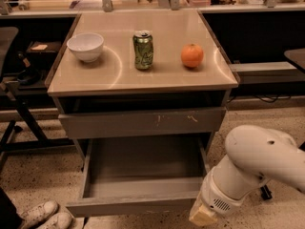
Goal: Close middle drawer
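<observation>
The middle drawer is pulled far out of the grey cabinet, and its grey box-like inside holds nothing. Its plain flat front faces me low in the camera view. Above it is the taller grey front with pale scratch marks, which is shut. My white arm comes in from the lower right. My gripper is the tan end of the arm, low at the frame's bottom edge. It is at the drawer front's right corner.
On the tan cabinet top stand a white bowl, a green can and an orange. A dark chair frame is at the left. White shoes are at the lower left on the speckled floor.
</observation>
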Tool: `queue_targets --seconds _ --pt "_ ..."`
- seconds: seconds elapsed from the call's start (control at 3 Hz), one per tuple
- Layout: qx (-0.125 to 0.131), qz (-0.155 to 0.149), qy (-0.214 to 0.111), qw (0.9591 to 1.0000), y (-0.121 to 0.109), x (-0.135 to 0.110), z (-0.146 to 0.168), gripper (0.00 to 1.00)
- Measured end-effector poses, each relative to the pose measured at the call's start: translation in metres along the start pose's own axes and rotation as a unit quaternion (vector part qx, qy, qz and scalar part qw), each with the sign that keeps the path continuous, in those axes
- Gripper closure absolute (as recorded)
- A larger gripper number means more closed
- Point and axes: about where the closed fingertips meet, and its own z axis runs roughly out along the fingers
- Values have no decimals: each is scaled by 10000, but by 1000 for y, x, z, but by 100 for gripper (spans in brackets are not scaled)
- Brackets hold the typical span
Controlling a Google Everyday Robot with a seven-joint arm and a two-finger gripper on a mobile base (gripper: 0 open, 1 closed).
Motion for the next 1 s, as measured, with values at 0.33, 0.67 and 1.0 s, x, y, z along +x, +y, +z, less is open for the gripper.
queue_targets --seconds 0.33,0.67,1.0 --pt "-324 121 -33 9994 -10 -2 45 100" --pt "-383 139 -47 9992 -11 -2 51 100" --pt "-443 255 -103 9986 -19 -1 74 100"
